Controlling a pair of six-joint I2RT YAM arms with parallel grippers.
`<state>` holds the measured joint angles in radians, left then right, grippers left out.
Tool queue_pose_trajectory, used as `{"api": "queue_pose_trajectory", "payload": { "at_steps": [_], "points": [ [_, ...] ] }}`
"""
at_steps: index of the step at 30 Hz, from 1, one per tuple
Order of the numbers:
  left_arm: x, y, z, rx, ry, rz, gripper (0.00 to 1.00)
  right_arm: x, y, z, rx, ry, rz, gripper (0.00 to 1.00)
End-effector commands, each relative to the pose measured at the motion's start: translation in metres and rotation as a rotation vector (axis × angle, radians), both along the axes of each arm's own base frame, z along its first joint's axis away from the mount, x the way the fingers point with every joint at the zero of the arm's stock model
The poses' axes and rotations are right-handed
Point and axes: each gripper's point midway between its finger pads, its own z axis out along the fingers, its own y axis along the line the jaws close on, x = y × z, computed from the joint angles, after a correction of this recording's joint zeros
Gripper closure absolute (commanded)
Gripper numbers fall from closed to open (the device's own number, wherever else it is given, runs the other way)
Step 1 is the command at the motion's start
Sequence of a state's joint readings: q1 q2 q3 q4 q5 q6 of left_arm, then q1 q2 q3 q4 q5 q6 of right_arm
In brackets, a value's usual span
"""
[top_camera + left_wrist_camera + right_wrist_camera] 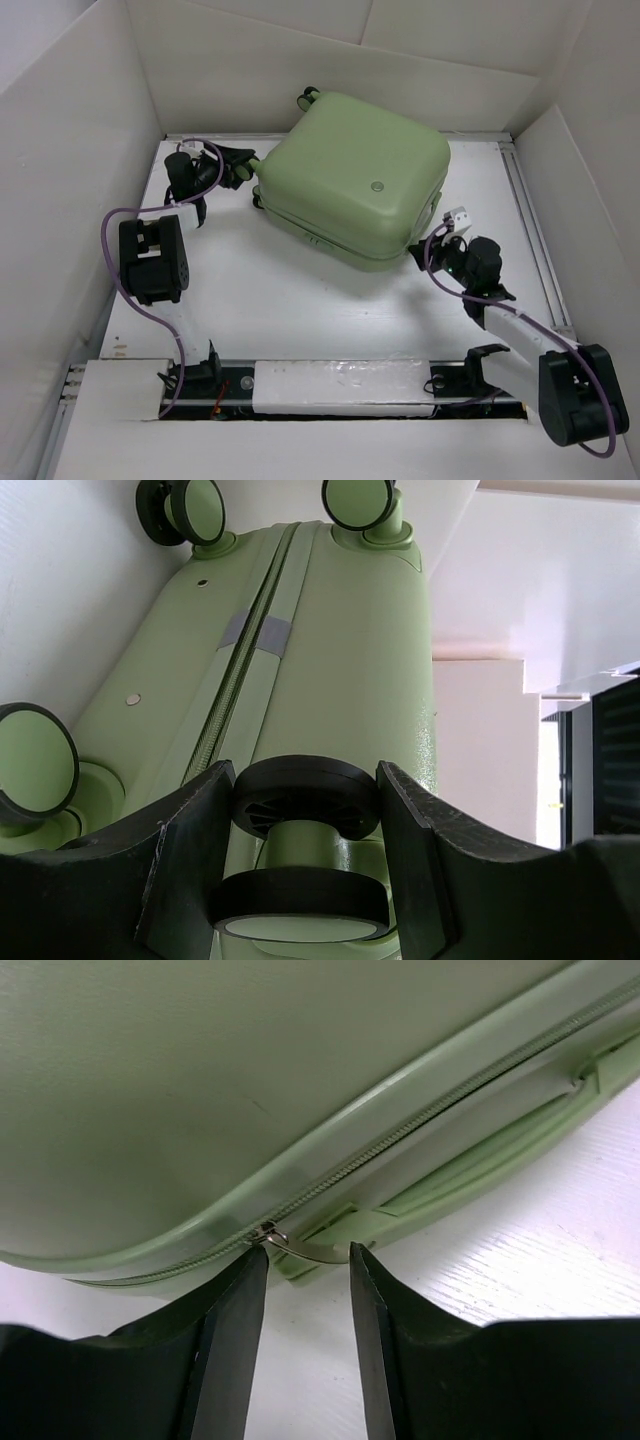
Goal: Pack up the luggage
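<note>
Left hand — tight around luggage wheel

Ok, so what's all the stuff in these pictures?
luggage: one, pale green, closed, back of the table
wheels: four, black and green, luggage's left end
badge: one, pale green, on the top shell
zip pull: one, silver, between the right pincer's tips
table: one, white, under everything
walls: three, white, around the table
cables: two, purple, one each side
arms: two, black and white, near edge
left pincer: one, black, clamped on a wheel
right pincer: one, black, open at the zip
</note>
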<state>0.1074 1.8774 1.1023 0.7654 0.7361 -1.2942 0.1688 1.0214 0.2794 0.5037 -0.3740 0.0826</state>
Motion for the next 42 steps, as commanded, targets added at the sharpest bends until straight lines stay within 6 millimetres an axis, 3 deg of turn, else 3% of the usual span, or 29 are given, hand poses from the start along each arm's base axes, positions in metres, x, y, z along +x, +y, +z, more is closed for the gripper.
{"api": "queue_pose_trajectory", "payload": {
  "at_steps": [1, 6, 8, 11, 13, 18, 22, 30, 31, 33, 38, 42],
  "points": [
    [0.006, 0.002, 0.049, 0.017, -0.176, -0.008, 1.00, 0.011, 0.016, 0.044, 0.014, -0.153, 0.074, 0.55],
    [0.005, 0.002, 0.045, 0.016, -0.167, -0.008, 1.00, 0.002, 0.028, 0.048, 0.025, -0.165, 0.139, 0.57],
    [0.005, 0.002, 0.045, 0.024, -0.172, -0.008, 1.00, 0.000, 0.022, 0.049, 0.031, -0.174, 0.098, 0.57],
    [0.005, 0.002, 0.043, 0.023, -0.163, -0.008, 1.00, 0.004, 0.010, 0.047, 0.019, -0.174, 0.024, 0.55],
    [0.005, 0.002, 0.043, 0.023, -0.163, -0.008, 1.00, 0.007, 0.011, 0.058, 0.024, -0.197, 0.023, 0.55],
    [0.005, 0.002, 0.043, 0.023, -0.163, -0.008, 1.00, 0.016, 0.018, 0.048, 0.010, -0.152, 0.057, 0.58],
    [0.005, 0.002, 0.043, 0.030, -0.168, -0.009, 1.00, 0.015, 0.019, 0.041, 0.019, -0.134, 0.064, 0.65],
    [0.001, 0.002, 0.039, 0.029, -0.158, -0.009, 1.00, 0.007, 0.027, 0.027, 0.045, -0.089, 0.099, 1.00],
    [0.001, 0.002, 0.039, 0.029, -0.158, -0.009, 1.00, 0.007, 0.028, 0.032, 0.058, -0.102, 0.097, 1.00],
    [0.001, 0.002, 0.039, 0.029, -0.158, -0.009, 1.00, -0.003, 0.028, 0.023, 0.086, -0.067, 0.100, 1.00],
    [0.000, 0.003, 0.040, 0.030, -0.157, 0.000, 1.00, -0.042, 0.048, 0.024, 0.175, 0.001, 0.143, 1.00],
    [-0.002, 0.002, 0.040, 0.030, -0.157, 0.000, 1.00, -0.082, 0.076, 0.020, 0.278, 0.096, 0.190, 1.00]
  ]
}}
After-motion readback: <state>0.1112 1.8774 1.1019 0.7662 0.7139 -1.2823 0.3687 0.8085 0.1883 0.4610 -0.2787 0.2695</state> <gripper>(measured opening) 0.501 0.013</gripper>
